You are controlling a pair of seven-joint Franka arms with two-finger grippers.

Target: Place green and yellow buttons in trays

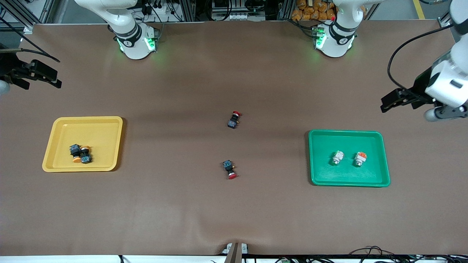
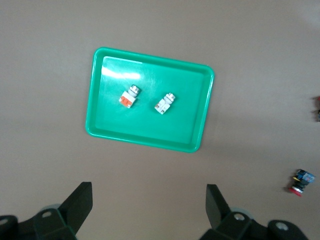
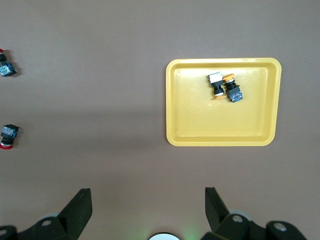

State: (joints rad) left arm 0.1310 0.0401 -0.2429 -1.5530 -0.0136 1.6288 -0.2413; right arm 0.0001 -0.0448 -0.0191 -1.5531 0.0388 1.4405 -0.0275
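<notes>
Both yellow buttons (image 1: 80,153) lie touching in the yellow tray (image 1: 106,126) and both green ones (image 1: 349,157) apart in the green tray (image 1: 380,160), so with left gripper (image 1: 402,100) and right gripper (image 1: 34,75) spread empty at the table ends, I'd say just hold clear and leave the red-capped switches (image 1: 231,146) alone.

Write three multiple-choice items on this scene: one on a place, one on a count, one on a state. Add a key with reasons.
1. The two yellow buttons lie:
A. in the yellow tray
B. in the green tray
C. on the bare table

2. Red-capped switches on the table:
A. one
B. two
C. four

3. The left gripper is:
A. shut on a button
B. open, holding nothing
C. inside the green tray

Key: 1 A, they touch each other in that tray. 2 B, both lie mid-table. 3 B, its fingers are spread, nothing between them.
</notes>
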